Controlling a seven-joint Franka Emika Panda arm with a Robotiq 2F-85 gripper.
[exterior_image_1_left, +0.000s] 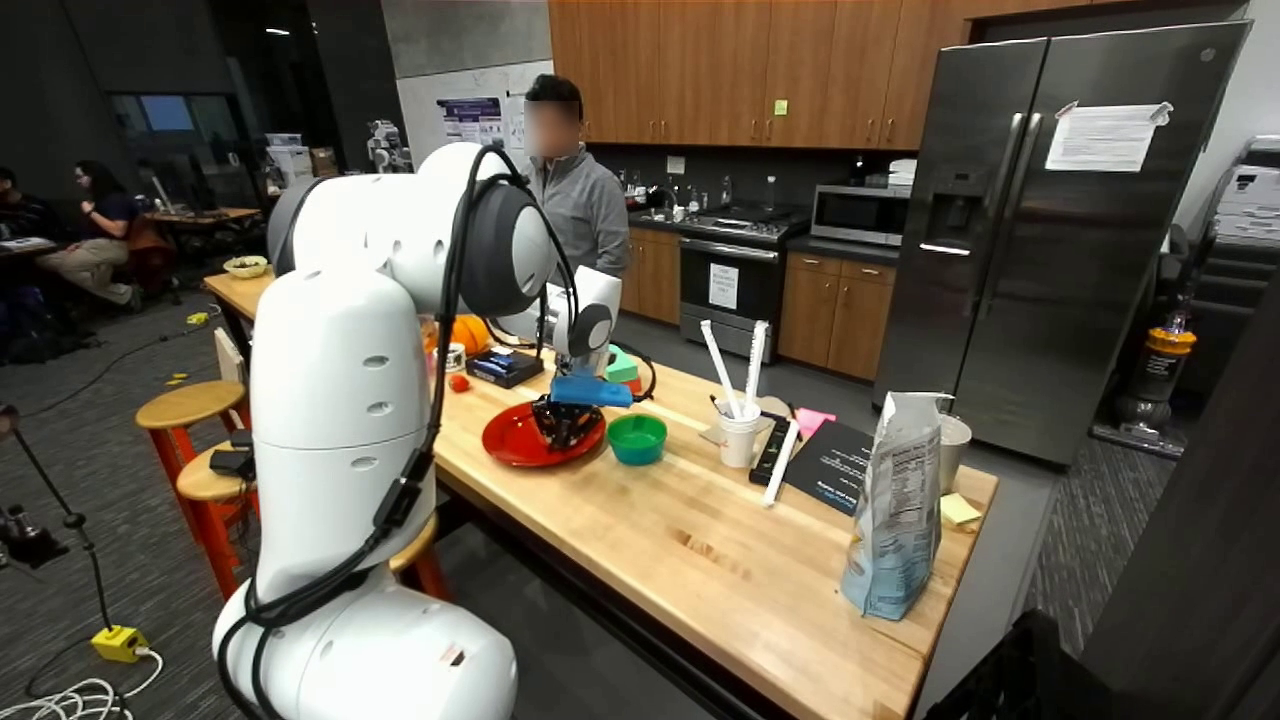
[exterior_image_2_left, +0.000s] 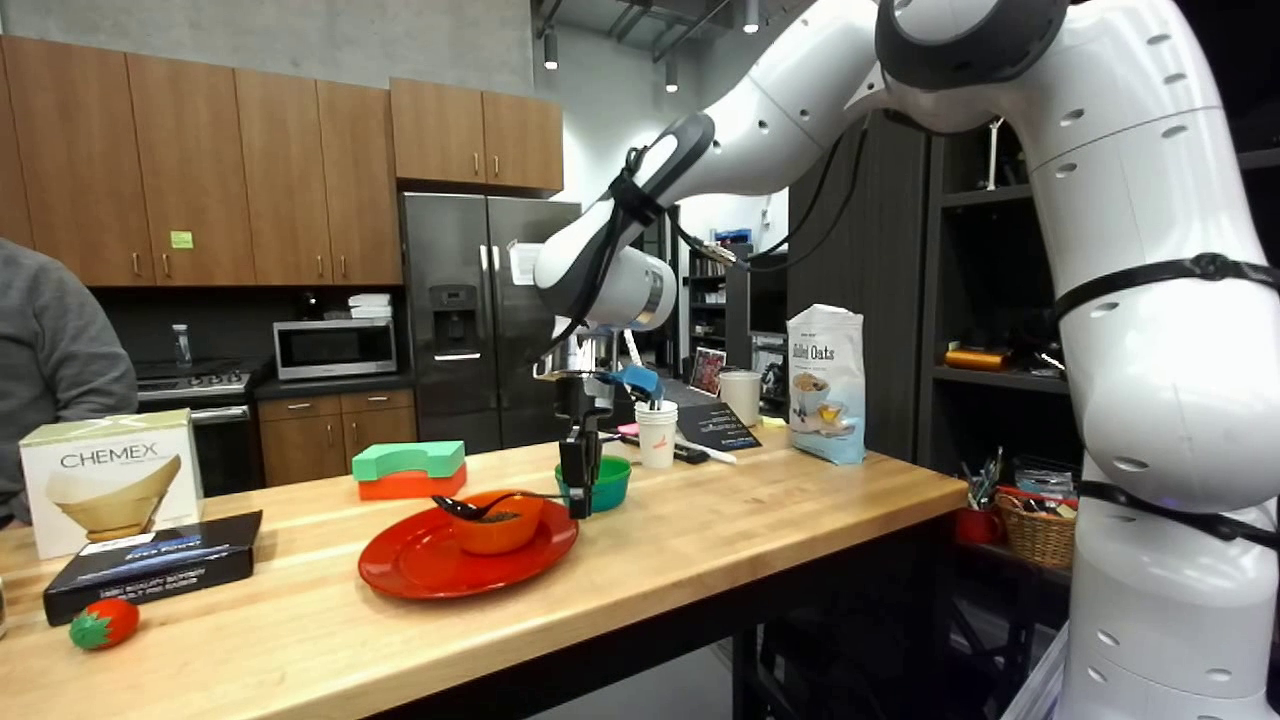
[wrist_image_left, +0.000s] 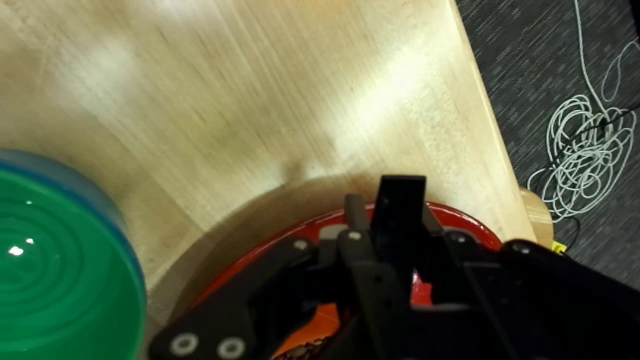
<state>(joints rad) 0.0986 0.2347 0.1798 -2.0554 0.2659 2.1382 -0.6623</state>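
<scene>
My gripper (exterior_image_2_left: 578, 488) points down over the right side of a red plate (exterior_image_2_left: 415, 560). It also shows in an exterior view (exterior_image_1_left: 566, 425) and in the wrist view (wrist_image_left: 393, 215). Its fingers are closed on the black handle (wrist_image_left: 400, 200) of a black spoon (exterior_image_2_left: 462, 508). The spoon's head rests at the rim of an orange bowl (exterior_image_2_left: 500, 536) that sits on the plate. The wrist view shows dark bits in this orange bowl (wrist_image_left: 317, 325). A green bowl (exterior_image_1_left: 637, 440) stands close beside the plate; in the wrist view this green bowl (wrist_image_left: 60, 280) looks empty.
Paper cups with straws (exterior_image_1_left: 738, 440), a black remote (exterior_image_1_left: 770, 450) and an oats bag (exterior_image_1_left: 897, 510) stand toward one table end. A green-and-red block (exterior_image_2_left: 410, 468), Chemex box (exterior_image_2_left: 115, 480), black box (exterior_image_2_left: 155, 562) and toy strawberry (exterior_image_2_left: 105, 623) lie toward the other. A person stands behind.
</scene>
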